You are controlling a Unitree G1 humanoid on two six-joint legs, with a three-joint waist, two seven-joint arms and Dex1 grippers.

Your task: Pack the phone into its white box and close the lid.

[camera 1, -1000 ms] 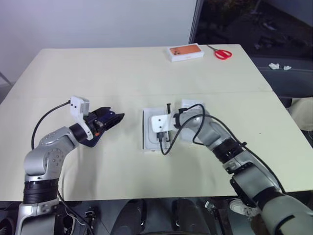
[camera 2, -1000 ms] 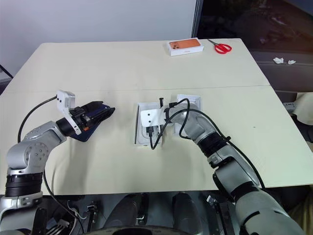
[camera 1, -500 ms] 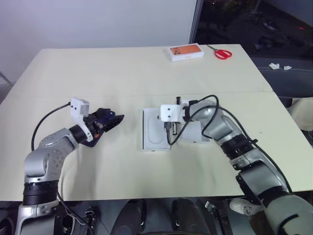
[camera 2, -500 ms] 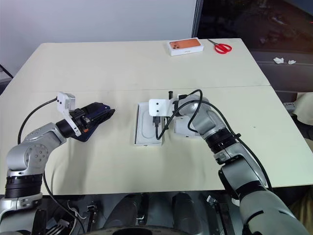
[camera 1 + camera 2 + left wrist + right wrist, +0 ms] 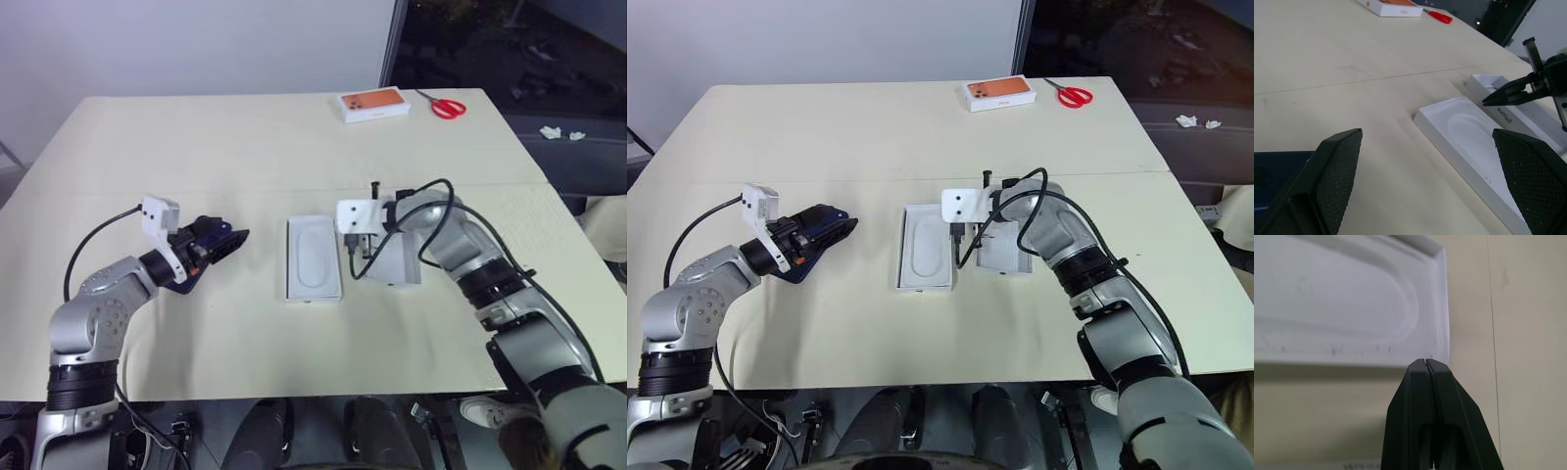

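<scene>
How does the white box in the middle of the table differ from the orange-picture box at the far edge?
The white box lies open, showing a rounded recess inside; the orange-picture box is closed, printed face up. The white box sits mid-table, the orange-picture box at the far edge beside the red scissors. Both are flat white rectangular cartons on the table.

My right gripper (image 5: pixel 1428 363): both black fingers (image 5: pixel 1413 396) pressed flat together, nothing between them.
Fingertips: hanging over the beige desk (image 5: pixel 1471 308), just off a corner of the white insert.
White insert (image 5: pixel 1347 293): moulded, with a rounded recess; faint dark specks along its near rim.
Desk: a thin seam line runs across it.
</scene>
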